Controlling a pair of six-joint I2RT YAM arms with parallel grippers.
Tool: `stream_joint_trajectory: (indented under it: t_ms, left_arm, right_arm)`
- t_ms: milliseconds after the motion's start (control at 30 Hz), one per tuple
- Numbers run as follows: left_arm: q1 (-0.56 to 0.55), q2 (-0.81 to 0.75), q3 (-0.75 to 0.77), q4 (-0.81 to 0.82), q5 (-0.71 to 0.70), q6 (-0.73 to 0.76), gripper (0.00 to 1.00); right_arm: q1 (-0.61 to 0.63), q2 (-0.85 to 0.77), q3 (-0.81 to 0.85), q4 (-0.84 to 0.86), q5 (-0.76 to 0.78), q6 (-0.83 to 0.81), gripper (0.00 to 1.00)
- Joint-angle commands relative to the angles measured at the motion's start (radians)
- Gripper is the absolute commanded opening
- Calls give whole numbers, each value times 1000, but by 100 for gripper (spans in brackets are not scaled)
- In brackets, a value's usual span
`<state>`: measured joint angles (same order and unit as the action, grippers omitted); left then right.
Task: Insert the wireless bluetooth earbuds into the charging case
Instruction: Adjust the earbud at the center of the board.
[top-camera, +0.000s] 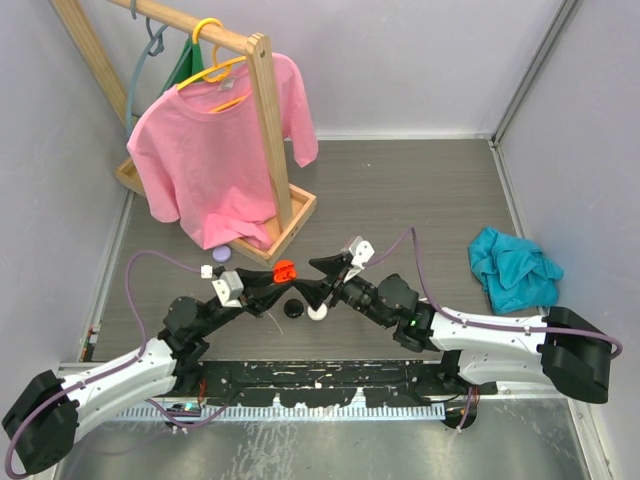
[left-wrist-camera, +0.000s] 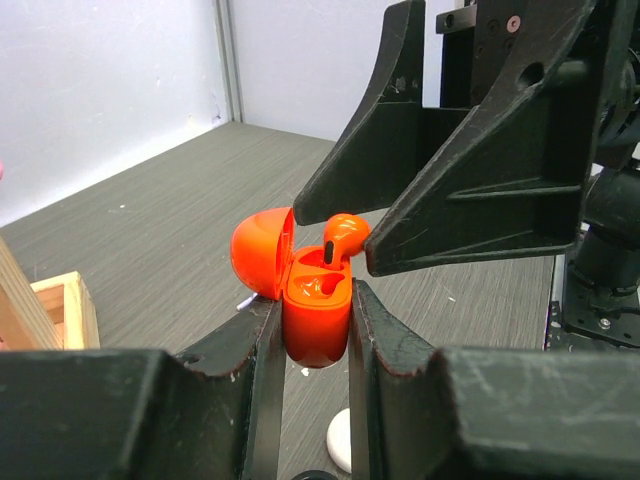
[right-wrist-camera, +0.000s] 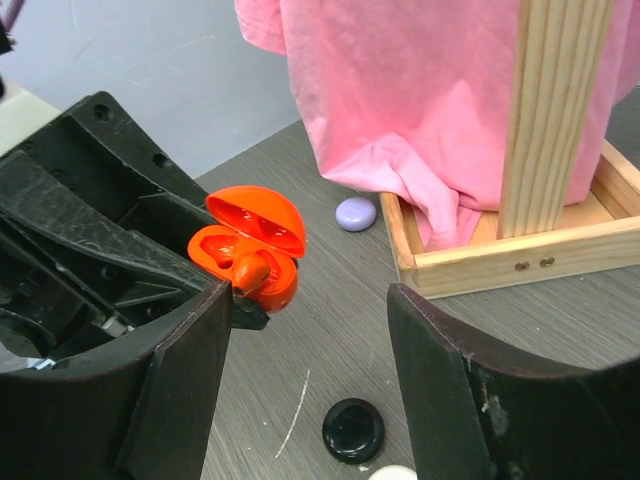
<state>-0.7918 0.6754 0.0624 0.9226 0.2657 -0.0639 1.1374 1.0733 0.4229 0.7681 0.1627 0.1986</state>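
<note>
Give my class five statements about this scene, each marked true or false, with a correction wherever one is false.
1. The left pincer grips the orange-red charging case. True.
2. The case's lid is closed. False: it stands open.
3. An orange-red earbud sits at the case's opening. True.
4. The right pincer is clamped on the black round case. False: it is open, and that case lies on the table.
5. The teal cloth hangs on the wooden rack. False: it lies on the table; a pink T-shirt hangs there.
</note>
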Motion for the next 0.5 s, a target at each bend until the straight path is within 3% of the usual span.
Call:
stream_joint_trajectory:
  t_ms: [0, 467]
  left_arm:
    - [0, -17, 23, 61, 13, 6, 0]
    - [0, -5, 29, 49, 25, 11, 0]
  right_arm:
    - [6, -16, 41, 5, 93, -15, 68]
    - [-16, -48, 83, -174, 196, -19, 67]
